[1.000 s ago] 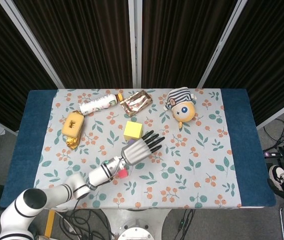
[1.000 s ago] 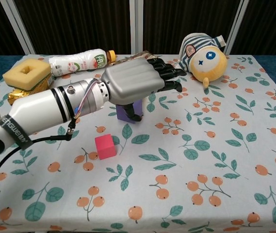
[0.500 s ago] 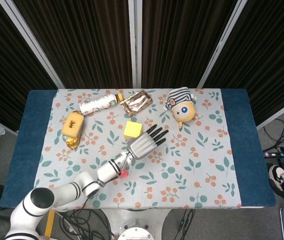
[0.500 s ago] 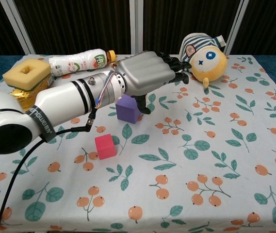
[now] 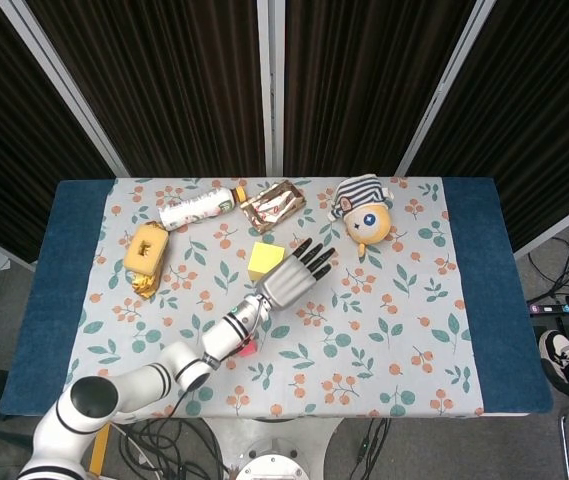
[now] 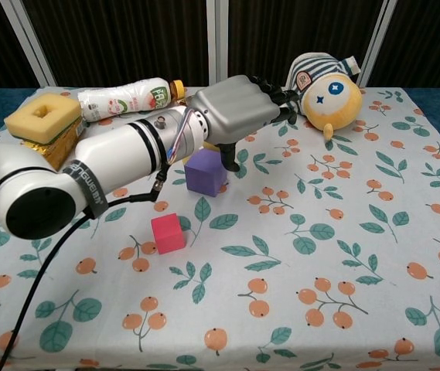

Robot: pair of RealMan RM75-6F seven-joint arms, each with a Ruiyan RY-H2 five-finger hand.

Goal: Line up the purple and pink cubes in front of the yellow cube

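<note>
The bottle lies at the back of the table, with the sponge to its left and the plush toy far to its right. The bigger cube sits in the middle under the left hand. The smaller cube lies in front of it, a little left.

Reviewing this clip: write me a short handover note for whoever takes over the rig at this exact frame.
Left hand: open, holds nothing, fingers spread above the table near the purple cube, not gripping it.
Right hand: at the right edge of the head view.
Yellow cube: mid-table, partly hidden behind the left hand in the chest view.
Purple cube: resting on the cloth just in front of the yellow cube.
Pink cube: nearer the robot, a little to the left, apart from the purple one.
Done: purple looks placed.
Left: bring the pink cube into line with the purple one.
</note>
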